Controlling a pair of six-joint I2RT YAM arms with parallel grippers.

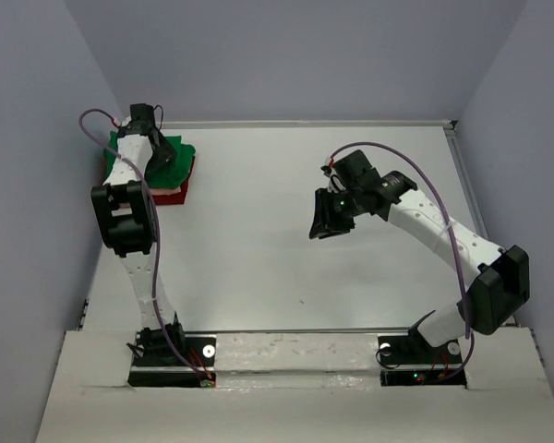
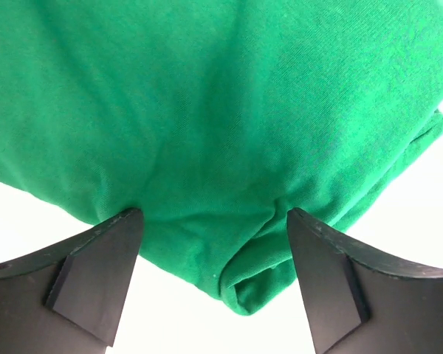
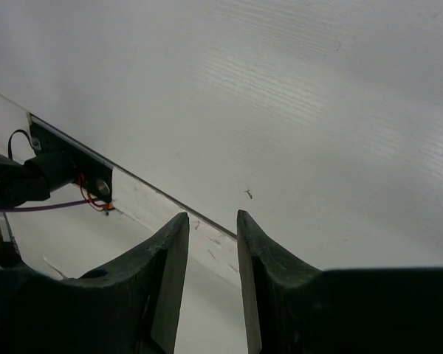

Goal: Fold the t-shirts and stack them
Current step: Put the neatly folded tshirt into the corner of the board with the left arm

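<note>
Right tool [image 1: 328, 221] hangs over the bare middle of the desk [image 1: 258, 277] at centre right of the top view, fingers a narrow gap apart and nothing between them. Farther back, at upper left of the frame, the left tool [image 2: 214, 217] is spread wide over the folded green t-shirt [image 2: 221, 110], not pinching it. That shirt tops the stack, with a salmon-pink t-shirt [image 1: 164, 189] and a dark red t-shirt [image 1: 188, 180] showing at the edges beneath.
</note>
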